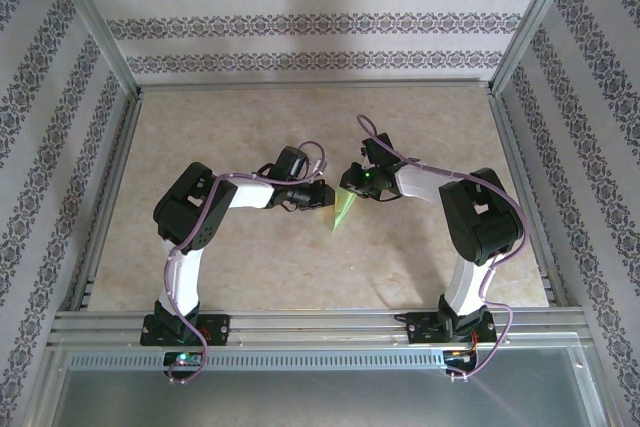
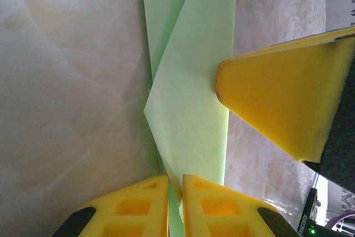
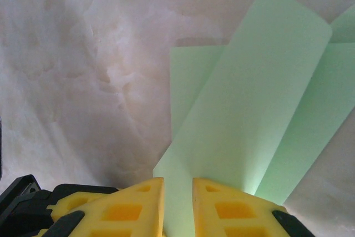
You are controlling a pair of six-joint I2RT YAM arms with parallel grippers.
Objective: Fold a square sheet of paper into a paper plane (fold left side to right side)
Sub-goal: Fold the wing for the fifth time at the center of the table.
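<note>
Bench [image 1: 250, 257]: pale and marbled, with patterned walls [image 1: 320, 22] on three sides and a metal rail [image 1: 320, 325] along the near edge.
Arms: the left arm [image 1: 190, 212] and right arm [image 1: 480, 217] bent inward from their bases, and their wrists came close together near the bench's middle.
Plane [image 1: 343, 209]: light green paper folded to a narrow dart, it lay at mid-bench between the two wrists.
Plane axis: it ran far to near, slanting slightly left. The pointed tip faced the near edge and the wide end sat by the wrists.
Plane folds: the layers overlapped. In the right wrist view one flap curved up from the layers under it.
Left fingers [image 2: 138, 209]: these stood close together with a thin slit between them. The paper ran into the slit, but I could not tell whether they clamped it.
Right fingers [image 3: 233, 215]: a small gap separated them and the raised flap passed through it, though I could not tell whether they gripped it. In the left wrist view one tip touched the paper's edge.
</note>
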